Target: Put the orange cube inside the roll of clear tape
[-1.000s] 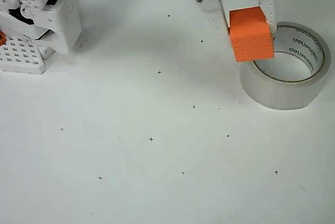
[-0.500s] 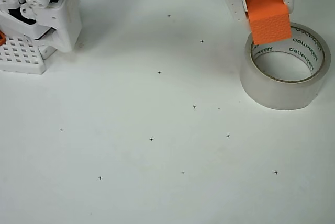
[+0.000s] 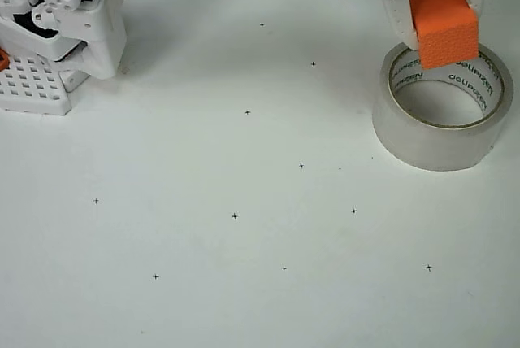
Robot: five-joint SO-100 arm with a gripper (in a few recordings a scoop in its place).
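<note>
In the overhead view the orange cube [image 3: 444, 26] hangs between the white fingers of my gripper [image 3: 439, 16], which is shut on it. It sits above the far rim of the roll of clear tape [image 3: 443, 132], a translucent grey ring lying flat at the right with a whitish core and green lettering. The cube covers part of the roll's far edge; most of the hole shows and is bare.
The arm's white base [image 3: 61, 19] and a perforated white block [image 3: 32, 88] stand at the top left. The white table [image 3: 244, 242] carries small black cross marks across the middle and front.
The gripper has carried the cube to the right and farther back, from the roll's left rim to over its far rim.
</note>
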